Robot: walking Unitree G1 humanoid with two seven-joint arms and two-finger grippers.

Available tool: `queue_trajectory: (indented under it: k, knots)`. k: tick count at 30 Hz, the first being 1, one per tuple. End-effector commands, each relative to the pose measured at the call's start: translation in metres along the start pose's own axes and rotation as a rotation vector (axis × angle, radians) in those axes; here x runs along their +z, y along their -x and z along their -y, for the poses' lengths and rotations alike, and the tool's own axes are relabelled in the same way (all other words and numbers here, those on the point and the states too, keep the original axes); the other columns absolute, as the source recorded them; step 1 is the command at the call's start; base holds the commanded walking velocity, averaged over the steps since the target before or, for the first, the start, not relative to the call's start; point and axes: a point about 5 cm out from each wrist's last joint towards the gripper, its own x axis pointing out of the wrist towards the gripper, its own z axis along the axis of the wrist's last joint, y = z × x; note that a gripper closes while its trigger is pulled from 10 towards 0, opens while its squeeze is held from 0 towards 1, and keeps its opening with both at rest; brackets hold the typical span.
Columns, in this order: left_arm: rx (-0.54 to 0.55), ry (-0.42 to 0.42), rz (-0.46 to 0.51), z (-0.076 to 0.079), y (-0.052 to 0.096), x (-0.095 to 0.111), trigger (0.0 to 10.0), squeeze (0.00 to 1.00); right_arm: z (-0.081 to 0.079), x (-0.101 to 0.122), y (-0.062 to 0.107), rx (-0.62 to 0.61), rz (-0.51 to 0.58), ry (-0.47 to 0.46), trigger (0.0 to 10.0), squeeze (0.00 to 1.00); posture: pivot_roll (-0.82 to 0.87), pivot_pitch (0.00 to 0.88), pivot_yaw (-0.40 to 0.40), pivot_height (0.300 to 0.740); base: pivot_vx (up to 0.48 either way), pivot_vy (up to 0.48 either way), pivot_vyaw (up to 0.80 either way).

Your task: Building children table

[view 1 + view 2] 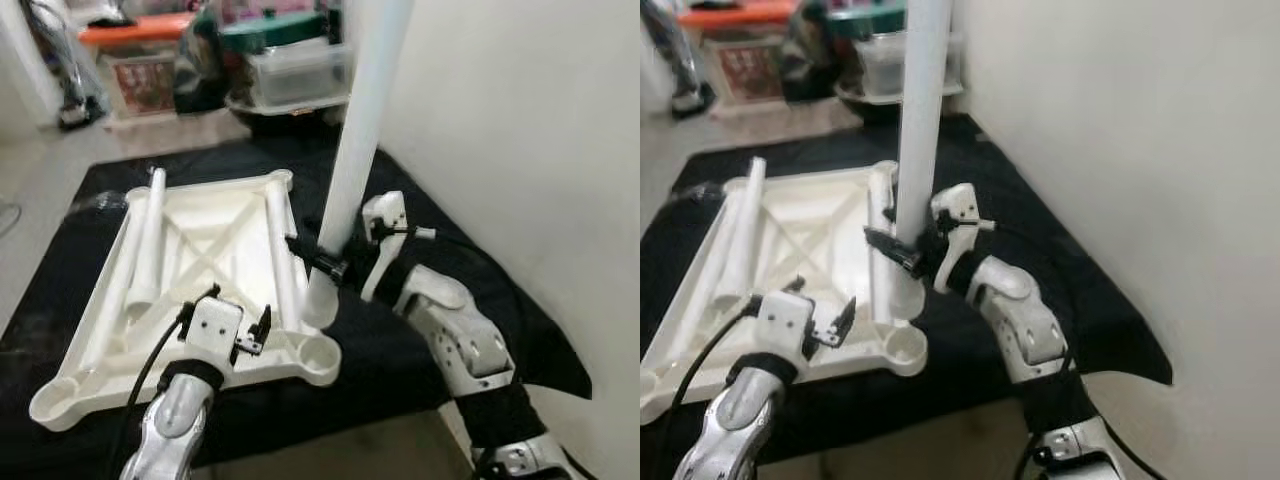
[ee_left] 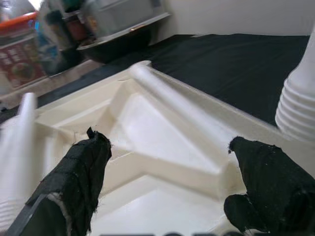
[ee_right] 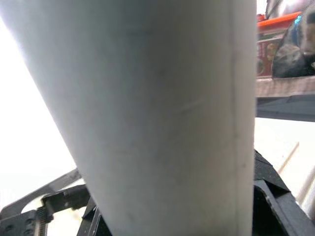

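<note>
right gripper (image 1: pixel 338 262) clamped on white table leg (image 1: pixel 352 150), upright, threaded end above corner socket (image 1: pixel 318 352) for screwing | left gripper (image 1: pixel 238 335) spread, hovering over upturned tabletop (image 1: pixel 215 245) on black cloth (image 1: pixel 400 350)

- Right arm: we see it reach up from the lower right, elbow bent, silver forearm angled inward and wrist turned toward the centre.
- Right gripper (image 1: pixel 330 262): clamped around a white tube (image 1: pixel 362 130) near its lower end, black fingers closed on either side, the tube standing nearly upright and leaning slightly.
- Left arm: we see it rise from the lower left, wrist block level, cable looping along the forearm.
- Left gripper (image 1: pixel 240 322): fingers (image 2: pixel 81 172) spread apart, nothing between them, tips pointing forward and level.
</note>
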Motion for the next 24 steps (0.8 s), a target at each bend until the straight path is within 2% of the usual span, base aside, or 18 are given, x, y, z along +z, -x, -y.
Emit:
queue_trajectory:
  k: [1, 8, 16, 18, 24]
  knots:
    - [0.003, -0.017, 0.0, -0.002, 0.002, -0.001, 10.0, 0.0, -0.005, 0.0, -0.005, 0.023, 0.005, 0.0, 10.0, 0.0, 0.05, 0.0, 0.005, 0.74, 0.0, 0.0, 0.0]
    - [-0.006, -0.022, -0.008, -0.003, 0.003, -0.002, 10.0, 0.0, -0.005, -0.002, -0.001, 0.073, -0.026, 0.04, 10.0, 0.0, 0.05, 0.0, 0.008, 0.74, 0.0, 0.0, 0.0]
    - [-0.008, -0.041, -0.025, -0.007, 0.005, -0.006, 10.0, 0.0, -0.002, -0.005, 0.013, 0.206, -0.119, 0.124, 10.0, 0.0, 0.06, 0.0, 0.002, 0.74, 0.0, 0.0, 0.0]
    - [-0.01, -0.037, -0.031, -0.006, 0.007, -0.008, 10.0, 0.0, 0.0, -0.004, 0.026, 0.286, -0.174, 0.159, 10.0, 0.0, 0.05, 0.0, -0.003, 0.74, 0.0, 0.0, 0.0]
    - [-0.011, -0.033, -0.034, -0.005, 0.007, -0.009, 10.0, 0.0, -0.006, -0.006, 0.032, 0.349, -0.204, 0.165, 10.0, 0.0, 0.05, 0.0, -0.004, 0.74, 0.0, 0.0, 0.0]
